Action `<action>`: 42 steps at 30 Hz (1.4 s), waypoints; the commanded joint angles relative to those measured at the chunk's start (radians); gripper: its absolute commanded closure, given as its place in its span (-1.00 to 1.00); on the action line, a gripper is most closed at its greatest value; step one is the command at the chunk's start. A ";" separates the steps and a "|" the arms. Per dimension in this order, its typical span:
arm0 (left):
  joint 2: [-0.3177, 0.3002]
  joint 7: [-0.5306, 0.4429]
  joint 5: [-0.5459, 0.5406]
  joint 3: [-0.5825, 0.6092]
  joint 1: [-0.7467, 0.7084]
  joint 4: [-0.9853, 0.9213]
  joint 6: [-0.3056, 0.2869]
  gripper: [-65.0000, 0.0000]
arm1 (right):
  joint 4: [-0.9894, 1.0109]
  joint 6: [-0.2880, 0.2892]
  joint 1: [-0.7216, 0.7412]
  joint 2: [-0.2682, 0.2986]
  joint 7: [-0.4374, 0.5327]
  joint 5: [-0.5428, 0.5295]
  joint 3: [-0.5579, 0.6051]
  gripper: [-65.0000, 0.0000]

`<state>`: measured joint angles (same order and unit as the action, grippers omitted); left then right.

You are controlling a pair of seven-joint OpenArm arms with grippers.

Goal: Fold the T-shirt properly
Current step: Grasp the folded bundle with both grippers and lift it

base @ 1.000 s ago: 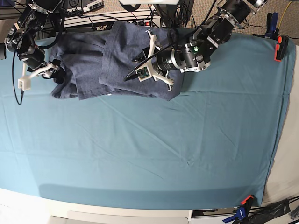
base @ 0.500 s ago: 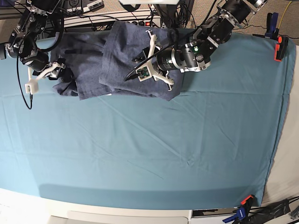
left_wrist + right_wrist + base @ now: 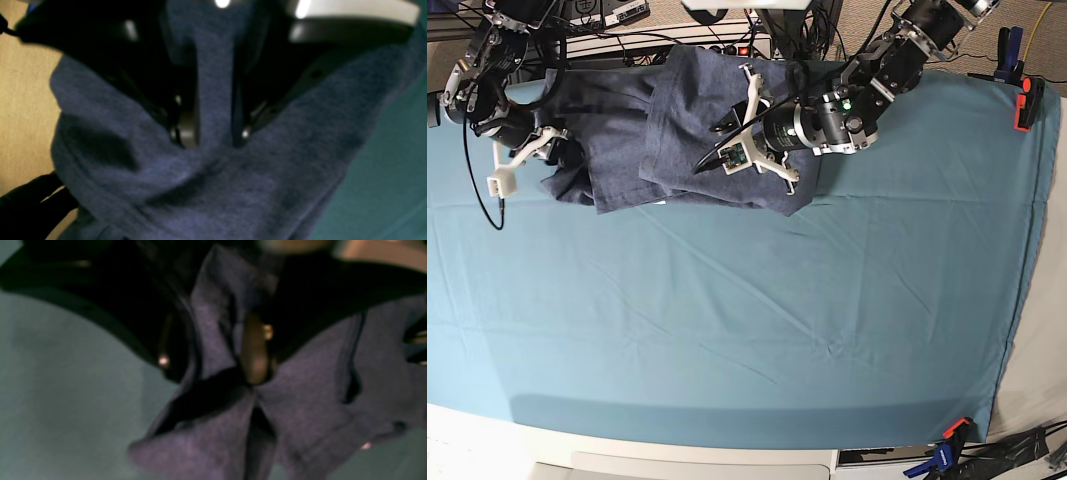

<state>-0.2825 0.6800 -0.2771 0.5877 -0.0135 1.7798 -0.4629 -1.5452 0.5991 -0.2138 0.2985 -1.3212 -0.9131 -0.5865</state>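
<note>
The blue-grey T-shirt (image 3: 627, 120) lies bunched and partly folded at the back of the teal cloth (image 3: 747, 320). My left gripper (image 3: 715, 148) rests on the shirt's right half. In the left wrist view, that gripper (image 3: 213, 136) is shut on a ridge of T-shirt (image 3: 213, 186) fabric. At the shirt's left edge is my right gripper (image 3: 545, 160). The right wrist view shows this gripper (image 3: 213, 370) with a fold of T-shirt (image 3: 300, 400) pinched between its fingers (image 3: 255, 350). No lettering shows.
An orange-and-black clamp (image 3: 1024, 103) and a blue clamp (image 3: 1009, 45) hold the cloth at the back right corner. Another clamp (image 3: 947, 445) sits at the front right. A power strip and cables (image 3: 717, 45) run behind the shirt. The table ends at the right.
My right gripper has moved right onto the shirt's left edge and closed on the fabric, bunching it. The left arm has not moved.
</note>
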 commanded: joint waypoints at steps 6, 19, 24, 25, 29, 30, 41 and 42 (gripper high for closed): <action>0.005 -0.023 -0.013 -0.003 0.011 0.017 0.001 0.42 | -0.004 -0.003 -0.008 0.006 -0.044 -0.014 0.005 1.00; 0.005 -0.012 -0.006 -0.004 0.011 0.017 0.005 0.42 | -0.253 0.066 -0.009 -0.053 -0.075 -0.265 0.005 1.00; 0.005 0.008 -0.003 -0.029 0.011 0.017 0.019 0.42 | -0.395 0.082 -0.053 -0.150 -0.075 -0.265 0.005 1.00; 0.005 0.011 -0.003 -0.046 0.011 0.017 0.018 0.42 | -0.418 0.082 -0.066 -0.167 -0.075 -0.265 0.005 1.00; -0.004 0.022 -0.034 -0.135 0.011 0.018 0.018 0.42 | -0.479 0.082 -0.108 -0.220 -0.075 -0.265 0.005 1.00; -0.010 0.030 -0.055 -0.161 0.012 0.018 0.017 0.42 | -0.488 0.082 -0.111 -0.230 -0.075 -0.265 0.005 1.00; -0.118 0.097 -0.342 -0.406 0.011 0.022 -0.062 0.42 | -0.497 0.082 -0.108 -0.351 0.077 -0.038 0.255 1.00; -0.120 0.112 -0.377 -0.426 0.011 0.023 -0.062 0.42 | -0.497 0.082 -0.104 -0.351 0.094 0.003 0.290 1.00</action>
<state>-0.3965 0.8143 -0.6395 0.1677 -0.0162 1.7828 -0.5205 -2.0235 0.6777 -0.3264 -0.0578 -1.2530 -0.8845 -0.2886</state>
